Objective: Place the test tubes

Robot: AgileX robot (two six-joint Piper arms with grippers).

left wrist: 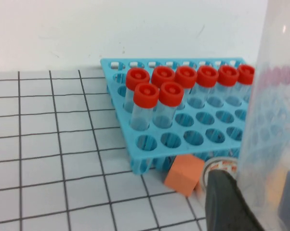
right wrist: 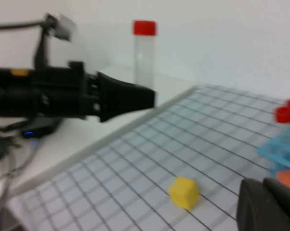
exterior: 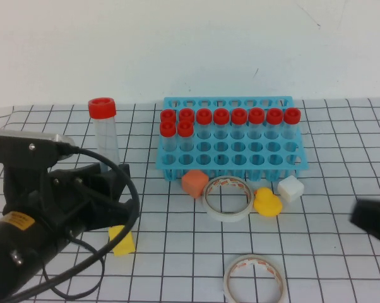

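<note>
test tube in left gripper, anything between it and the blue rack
Nothing visible: only bare table lies between the test tube, upright in the left gripper, and the blue rack; the right gripper is shut at right edge.

Backdrop is just a plain white wall (exterior: 190, 44) with a few faint scuffs on it. The table (exterior: 341, 278) is covered by a white sheet printed with a black grid (exterior: 177, 252), and the grid stops at the back. Past that line it's all plain white, so I can't tell where table turns into wall. In the right wrist view the sheet ends before the table's side, with bare white tabletop (right wrist: 72, 134) past its edge, and the light is soft and even with only weak shadows.
</note>
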